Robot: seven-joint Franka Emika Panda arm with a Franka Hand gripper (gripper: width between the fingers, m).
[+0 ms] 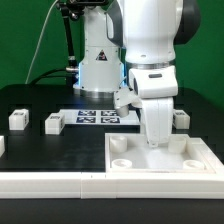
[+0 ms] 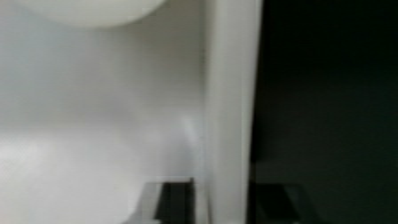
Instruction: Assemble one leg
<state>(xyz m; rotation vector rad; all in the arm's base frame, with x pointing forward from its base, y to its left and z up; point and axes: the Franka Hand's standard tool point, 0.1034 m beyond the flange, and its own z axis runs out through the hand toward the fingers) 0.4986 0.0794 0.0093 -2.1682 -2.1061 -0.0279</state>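
My gripper [image 1: 155, 140] points straight down at the far rim of the large white square panel [image 1: 160, 160], which has round corner sockets. In the wrist view my gripper [image 2: 222, 205] straddles that rim [image 2: 222, 110], one dark finger [image 2: 173, 203] over the panel and the other over the black table, both opening away from it. Three small white legs stand on the table, none of them held: two at the exterior view's left [image 1: 17, 119] [image 1: 53, 123] and one at the right behind the arm [image 1: 180, 118].
The marker board [image 1: 97, 117] lies behind the panel, in front of the robot base. A low white wall [image 1: 45, 182] runs along the front edge, next to the panel. Another white part [image 1: 2, 147] shows at the far left edge.
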